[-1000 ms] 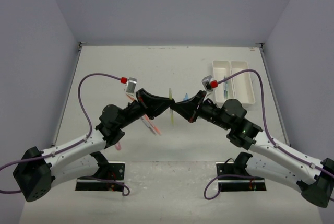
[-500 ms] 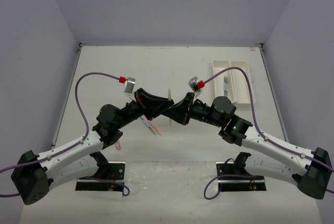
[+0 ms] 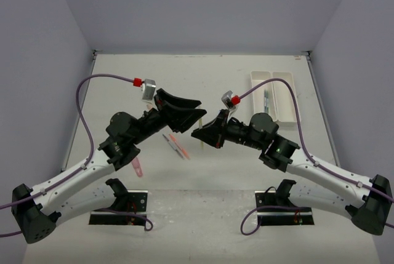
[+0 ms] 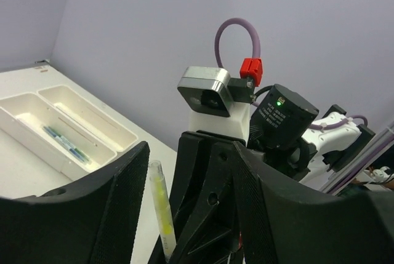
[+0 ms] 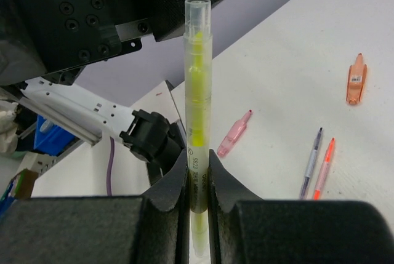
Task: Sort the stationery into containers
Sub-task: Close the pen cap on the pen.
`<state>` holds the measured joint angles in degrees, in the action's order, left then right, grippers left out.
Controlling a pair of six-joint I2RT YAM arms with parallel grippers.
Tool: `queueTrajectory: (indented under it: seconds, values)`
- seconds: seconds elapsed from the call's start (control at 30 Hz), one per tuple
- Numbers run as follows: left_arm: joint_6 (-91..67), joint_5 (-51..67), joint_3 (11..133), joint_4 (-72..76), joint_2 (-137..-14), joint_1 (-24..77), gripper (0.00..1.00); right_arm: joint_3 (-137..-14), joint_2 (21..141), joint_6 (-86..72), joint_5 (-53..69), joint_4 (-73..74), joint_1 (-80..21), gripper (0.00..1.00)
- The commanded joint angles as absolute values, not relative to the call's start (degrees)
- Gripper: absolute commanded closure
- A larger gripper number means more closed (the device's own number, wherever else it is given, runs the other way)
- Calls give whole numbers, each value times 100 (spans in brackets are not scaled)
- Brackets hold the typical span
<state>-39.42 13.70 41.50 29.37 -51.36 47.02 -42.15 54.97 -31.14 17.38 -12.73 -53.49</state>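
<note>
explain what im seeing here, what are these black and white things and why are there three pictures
These are two robot arms bolted to a white table. Each arm ends in a two-finger gripper. The wide picture looks down from above and behind the arms. The other two come from small cameras on the wrists, so each shows its own black fingers up close. The right gripper is shut on a yellow highlighter. The left gripper faces it with its jaws open and holds nothing. On the table lie a pink marker, a grey pen and an orange pen. Two white trays sit at the far right, and at least one has pens in it.
</note>
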Motion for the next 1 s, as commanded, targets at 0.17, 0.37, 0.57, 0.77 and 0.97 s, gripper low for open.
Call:
queueTrajectory:
  seconds: [0.17,0.37,0.57,0.77,0.97]
  values:
    - [-3718,1352,4400,2535,-5273,4716,73,-4655,5405,-2874,1714,-1002,-5405,100]
    - [-3795,1471,4371,2513,-5316,4711,100,-4785,5404,-2774,1587,-883,-5406,100]
    - [-4280,1687,3732,2992,-5303,4734,100,-5546,5579,-2437,860,-485,-5388,100]
    - [-4463,1234,2927,3462,-5337,5547,100,-6828,6312,-2106,1031,-23,-4867,100]
    - [-4760,820,2154,4094,-5370,6100,100,-7921,6996,-2040,1336,290,-4186,100]
